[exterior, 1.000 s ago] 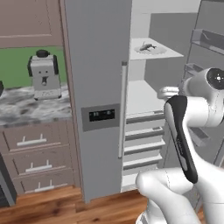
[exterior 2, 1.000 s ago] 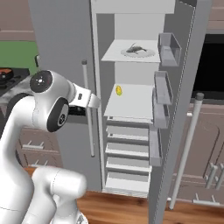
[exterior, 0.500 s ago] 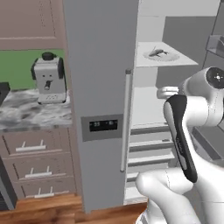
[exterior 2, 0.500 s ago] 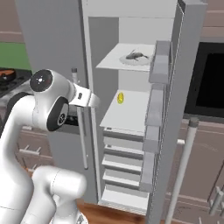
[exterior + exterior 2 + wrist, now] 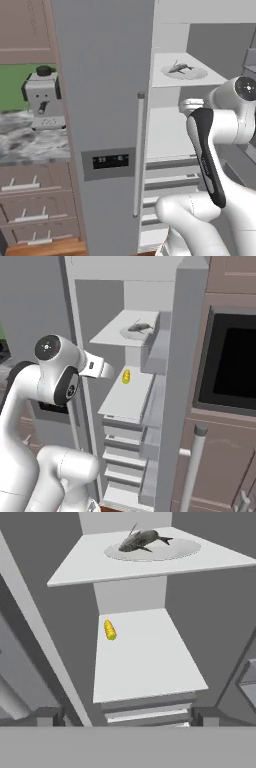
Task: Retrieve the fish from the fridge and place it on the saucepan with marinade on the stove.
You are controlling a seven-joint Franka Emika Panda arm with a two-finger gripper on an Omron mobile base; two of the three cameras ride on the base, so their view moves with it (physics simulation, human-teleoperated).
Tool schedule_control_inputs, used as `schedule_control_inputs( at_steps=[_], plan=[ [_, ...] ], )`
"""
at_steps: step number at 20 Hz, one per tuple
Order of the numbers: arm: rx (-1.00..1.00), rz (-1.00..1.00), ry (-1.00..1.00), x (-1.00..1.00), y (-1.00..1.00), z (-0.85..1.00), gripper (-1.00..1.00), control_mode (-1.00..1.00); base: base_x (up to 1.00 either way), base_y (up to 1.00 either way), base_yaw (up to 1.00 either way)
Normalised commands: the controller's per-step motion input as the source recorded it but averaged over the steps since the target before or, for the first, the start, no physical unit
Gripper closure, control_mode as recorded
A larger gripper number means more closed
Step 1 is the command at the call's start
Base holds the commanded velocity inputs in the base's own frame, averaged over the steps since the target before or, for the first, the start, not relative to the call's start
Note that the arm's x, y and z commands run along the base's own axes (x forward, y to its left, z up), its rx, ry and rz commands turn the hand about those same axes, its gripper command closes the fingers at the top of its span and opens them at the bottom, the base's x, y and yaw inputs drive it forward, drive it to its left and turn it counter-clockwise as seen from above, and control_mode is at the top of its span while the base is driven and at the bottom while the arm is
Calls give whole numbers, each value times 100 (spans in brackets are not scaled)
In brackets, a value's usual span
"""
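My gripper is spread wide with nothing between its fingers, facing into the open fridge at the level of the middle shelf.

The fridge takes up most of what I see: its left door is shut, with a long bar handle and a dark dispenser panel, while the right door is swung open, with bins on its inner side. To the fridge's left is a marbled counter with drawers below and a coffee machine on top. To its right a dark oven sits in brown cabinets.

Inside, the upper shelf carries a pale plate, and the fish lies on that plate. On the middle shelf, a small yellow corn cob lies near the back left, well apart from the fish above.
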Motion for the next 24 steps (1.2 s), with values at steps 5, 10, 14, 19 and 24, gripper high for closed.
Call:
schedule_control_inputs(
  at_steps=[5, 10, 14, 19, 24],
  plan=[
    [0, 0, 0, 0, 0, 0, -100, 100, 52, -13, -2],
    [0, 0, 0, 0, 0, 0, -100, 100, 35, -40, -5],
    [0, 0, 0, 0, 0, 0, -100, 100, 1, -33, -13],
    [0, 0, 0, 0, 0, 0, -100, 100, 0, -7, -13],
    [0, 0, 0, 0, 0, 0, -100, 100, 0, 0, -3]
  ],
)
